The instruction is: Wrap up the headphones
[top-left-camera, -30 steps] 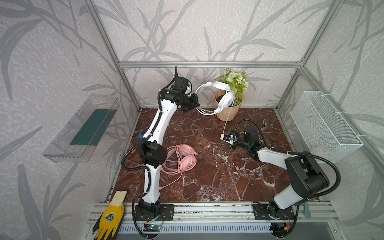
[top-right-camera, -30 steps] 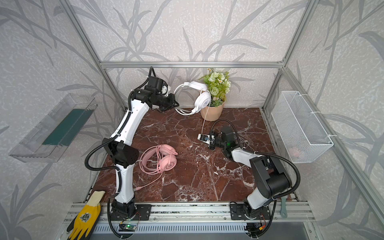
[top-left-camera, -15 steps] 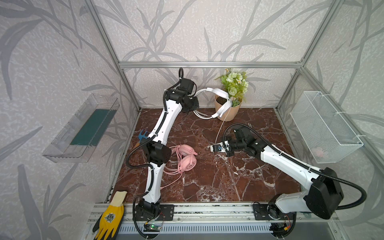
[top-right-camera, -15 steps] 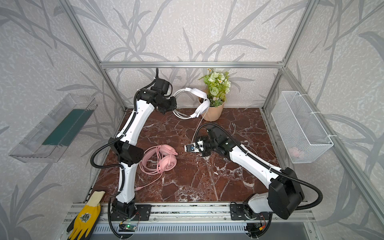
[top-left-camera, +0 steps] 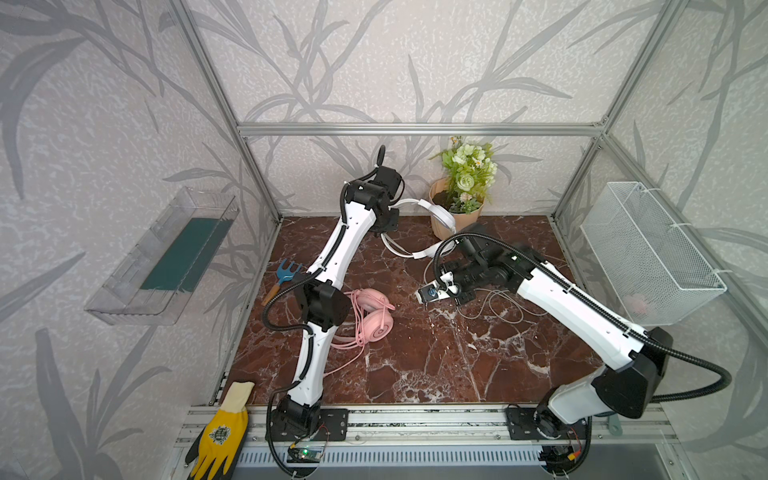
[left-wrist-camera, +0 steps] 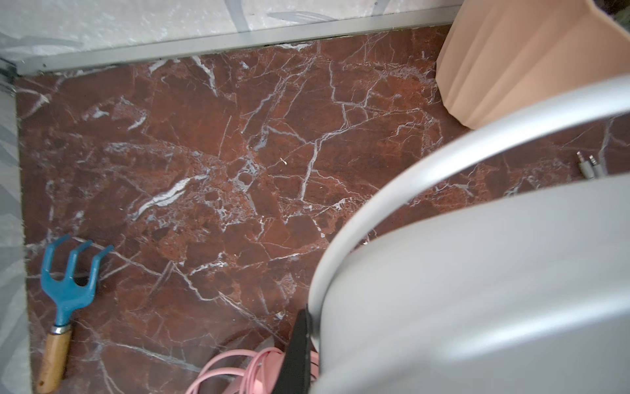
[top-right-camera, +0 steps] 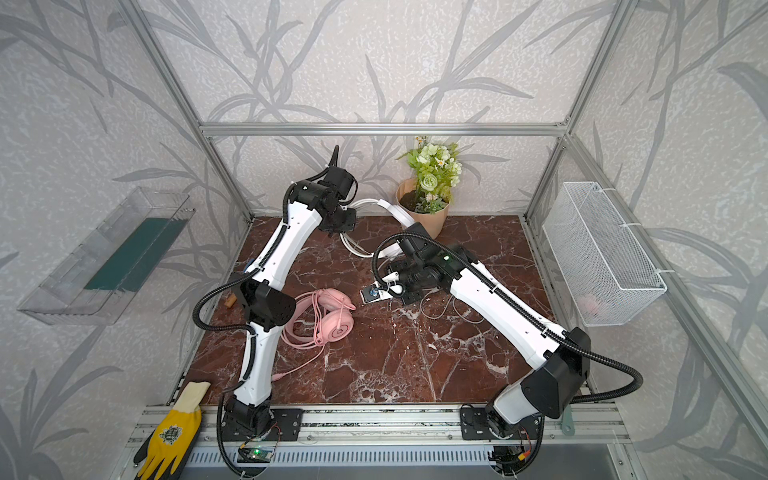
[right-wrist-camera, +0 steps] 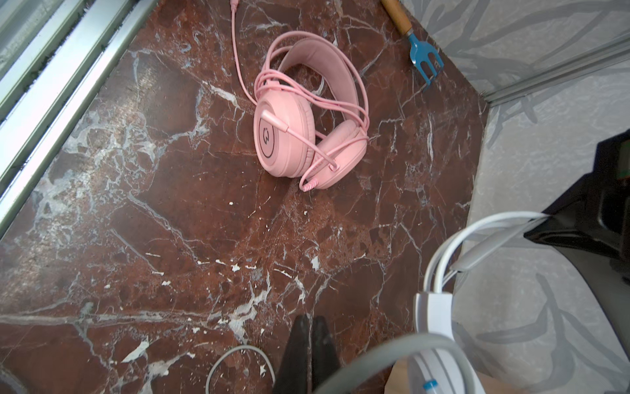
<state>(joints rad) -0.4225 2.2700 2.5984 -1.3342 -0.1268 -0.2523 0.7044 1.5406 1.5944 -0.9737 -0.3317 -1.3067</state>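
The white headphones [top-left-camera: 441,216] hang above the back of the floor, in front of the pot. My left gripper [top-left-camera: 392,208] is shut on their headband [right-wrist-camera: 484,225]; the left wrist view shows one black finger [left-wrist-camera: 300,344] against the pale band. My right gripper [top-left-camera: 432,291] is held well above the middle of the floor, fingers [right-wrist-camera: 301,341] pressed together, shut on the white cable [top-left-camera: 490,307]. The cable comes out on both sides of the fingers and loops on the marble under the arm. The pink headphones [top-left-camera: 374,320] lie on the floor by the left arm with their cable tangled around them.
A flower pot [top-left-camera: 457,216] stands at the back. A blue hand rake [top-left-camera: 286,274] lies at the left edge. A wire basket [top-left-camera: 648,257] hangs on the right wall and a clear tray [top-left-camera: 166,257] on the left. A yellow glove [top-left-camera: 220,432] lies on the front rail.
My right arm has stretched out and carried its gripper left and toward the front, with cable trailing on the floor. The white headphones have turned and dropped lower in my left gripper.
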